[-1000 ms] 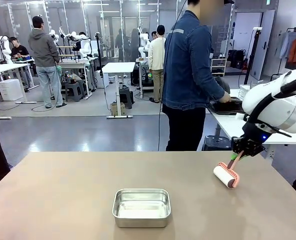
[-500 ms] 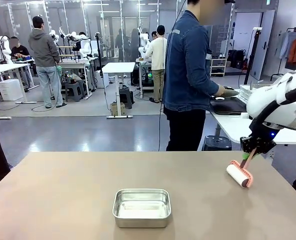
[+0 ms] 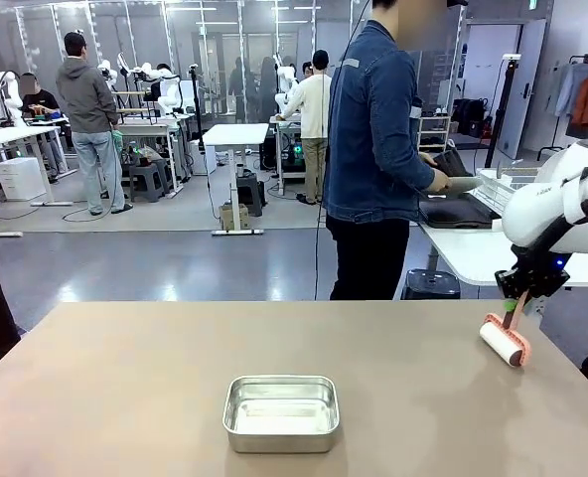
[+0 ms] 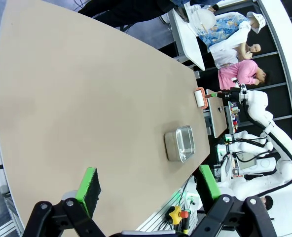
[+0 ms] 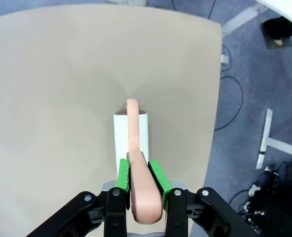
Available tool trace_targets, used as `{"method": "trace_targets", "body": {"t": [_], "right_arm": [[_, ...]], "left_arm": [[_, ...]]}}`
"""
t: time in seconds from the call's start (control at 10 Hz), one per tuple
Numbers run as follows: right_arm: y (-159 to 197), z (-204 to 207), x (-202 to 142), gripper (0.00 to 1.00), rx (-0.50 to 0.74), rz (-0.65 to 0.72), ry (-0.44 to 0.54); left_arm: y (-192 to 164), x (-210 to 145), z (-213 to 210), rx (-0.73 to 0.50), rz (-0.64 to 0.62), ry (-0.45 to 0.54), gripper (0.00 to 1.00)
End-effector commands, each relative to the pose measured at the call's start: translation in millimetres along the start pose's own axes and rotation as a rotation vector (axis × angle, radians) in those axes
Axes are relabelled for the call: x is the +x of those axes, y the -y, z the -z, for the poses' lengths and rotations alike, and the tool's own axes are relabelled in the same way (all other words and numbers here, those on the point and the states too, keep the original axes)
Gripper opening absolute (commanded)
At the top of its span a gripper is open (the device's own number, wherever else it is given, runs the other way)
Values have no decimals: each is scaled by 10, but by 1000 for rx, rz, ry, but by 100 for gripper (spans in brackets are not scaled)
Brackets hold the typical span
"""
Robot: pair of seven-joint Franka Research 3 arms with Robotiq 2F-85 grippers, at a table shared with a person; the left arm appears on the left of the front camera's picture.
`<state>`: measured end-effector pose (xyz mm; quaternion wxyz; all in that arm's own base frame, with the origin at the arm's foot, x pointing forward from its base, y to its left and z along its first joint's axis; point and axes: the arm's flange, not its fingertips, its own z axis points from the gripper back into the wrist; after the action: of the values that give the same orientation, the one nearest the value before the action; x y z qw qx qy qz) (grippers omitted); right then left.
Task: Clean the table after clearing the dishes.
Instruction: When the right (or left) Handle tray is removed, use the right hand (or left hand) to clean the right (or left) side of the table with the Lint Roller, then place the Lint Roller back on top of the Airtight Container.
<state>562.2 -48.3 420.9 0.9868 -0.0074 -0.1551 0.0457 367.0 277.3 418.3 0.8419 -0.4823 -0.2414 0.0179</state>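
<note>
Rolling: right gripper (image 5: 139, 180) clamps lint roller (image 3: 504, 341) by its stiff pink handle, well right of steel pan (image 3: 280, 412) on table (image 3: 125, 388); light, rolls easily. Left gripper (image 4: 148, 185) gapes empty

Pan (image 3: 280, 412) near-centre on table (image 3: 125, 397); roller (image 3: 504, 341) far right.

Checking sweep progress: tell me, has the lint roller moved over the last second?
Yes. The lint roller has moved toward the table's right edge, farther from the steel pan.
</note>
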Motion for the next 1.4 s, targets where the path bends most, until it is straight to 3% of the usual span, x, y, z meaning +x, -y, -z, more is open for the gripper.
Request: {"method": "trace_targets", "body": {"t": [0.0,0.3,0.5,0.6,0.7,1.3], "right_arm": [[-127,-332,-44,22,-33,-5,86],[-276,-891,-88,22,-35,-76,111],[-278,-929,-132,22,-39,-60,51],[-243,-800,-99,22,-24,-51,-30],[-274,-1012,-58,22,-17,-73,96],[-274,-1012,-58,22,-17,-73,96]], "left_arm": [[28,-37,-45,0,6,-15,100],[28,-37,-45,0,6,-15,100],[28,-37,-45,0,6,-15,100],[28,-37,-45,0,6,-15,100],[28,-37,-45,0,6,-15,100],[28,-37,-45,0,6,-15,100]]}}
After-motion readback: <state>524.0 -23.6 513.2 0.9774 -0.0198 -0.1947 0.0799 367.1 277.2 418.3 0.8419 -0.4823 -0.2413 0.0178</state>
